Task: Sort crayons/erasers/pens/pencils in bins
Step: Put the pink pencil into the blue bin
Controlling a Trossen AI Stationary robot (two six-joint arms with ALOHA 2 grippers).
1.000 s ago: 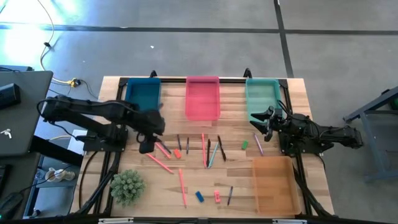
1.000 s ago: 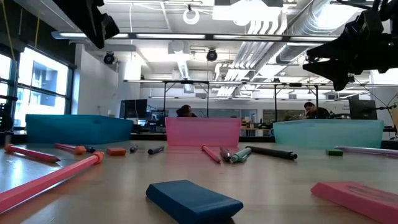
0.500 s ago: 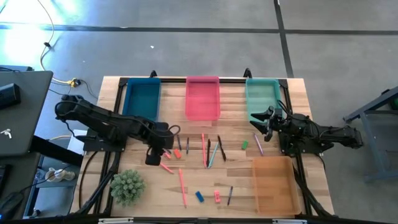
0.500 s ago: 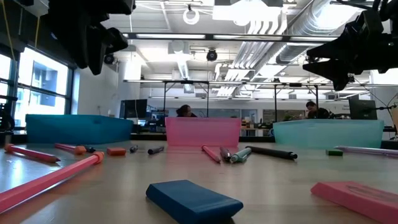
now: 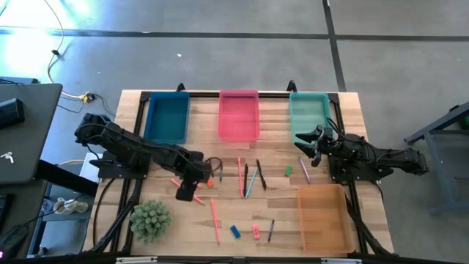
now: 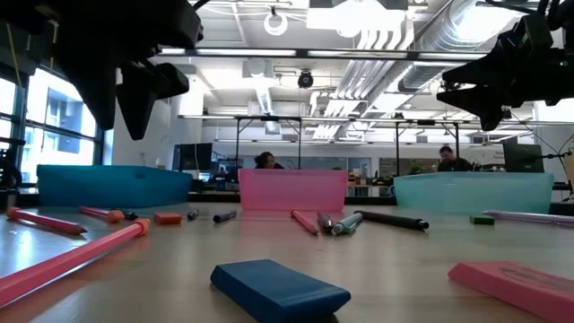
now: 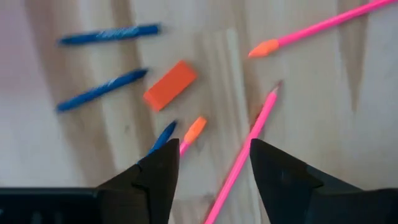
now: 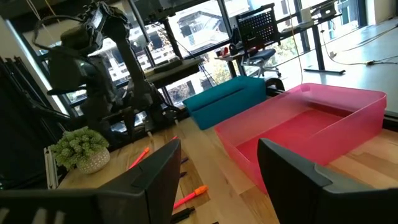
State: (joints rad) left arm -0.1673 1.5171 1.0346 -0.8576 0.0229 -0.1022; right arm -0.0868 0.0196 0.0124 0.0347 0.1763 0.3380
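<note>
My left gripper point(image 5: 195, 180) hangs open, pointing down, a little above the left part of the table. In the left wrist view its fingers point(image 7: 159, 177) straddle, from above and without touching, a pink pencil point(image 7: 244, 158) and the orange-tipped end of another stick point(image 7: 194, 130). An orange eraser point(image 7: 171, 85) and two blue sticks point(image 7: 99, 91) lie just beyond. More pens and pencils point(image 5: 248, 177) lie mid-table. A green eraser point(image 5: 289, 171), a blue eraser point(image 5: 235, 232) and a pink eraser point(image 5: 256, 232) lie flat. My right gripper point(image 5: 303, 144) waits open at the right, by the teal bin point(image 5: 308, 114).
The dark blue bin point(image 5: 167, 117), the pink bin point(image 5: 239, 116) and the teal bin stand along the far edge. The translucent orange bin point(image 5: 322, 217) sits near right. A small potted plant point(image 5: 150, 219) stands near left, close to my left arm.
My left gripper has come down and moved toward the table's right and near edges, from beside the dark blue bin to above the pink pencils and the orange eraser. In the low view it has sunk into the picture. Nothing on the table has moved.
</note>
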